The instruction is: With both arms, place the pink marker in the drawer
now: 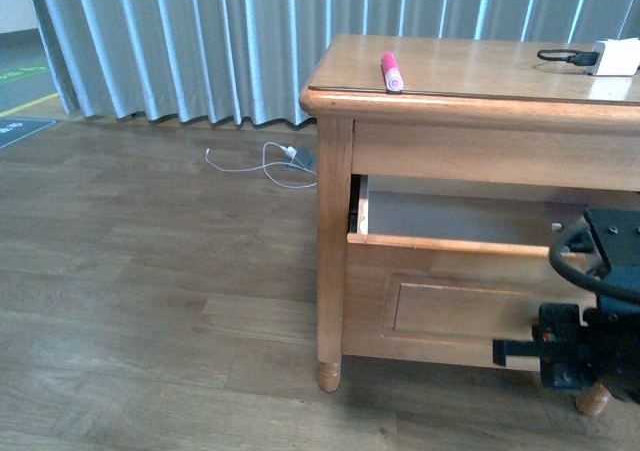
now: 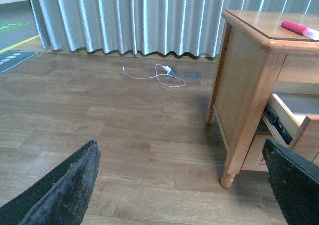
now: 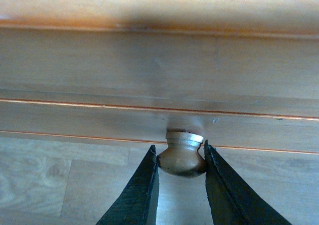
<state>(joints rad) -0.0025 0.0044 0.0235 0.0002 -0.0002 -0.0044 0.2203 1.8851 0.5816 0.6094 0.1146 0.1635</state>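
Grey curtains point(image 1: 200, 41) hung behind the worktop point(image 1: 480, 66) where the marker point(image 1: 391, 71) lay near the front edge, the right hand point(image 3: 179, 147) clenched on the knob point(image 3: 182, 160) of the part-open drawer point(image 1: 440, 241), the left hand point(image 2: 179, 145) released; a slanted pull might slip off the rounded knob.

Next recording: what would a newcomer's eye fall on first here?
The pink marker lies on the cabinet top near its front edge, bright against the wood. Below it the drawer stands partly open, and the right gripper grips its round knob between both fingers.
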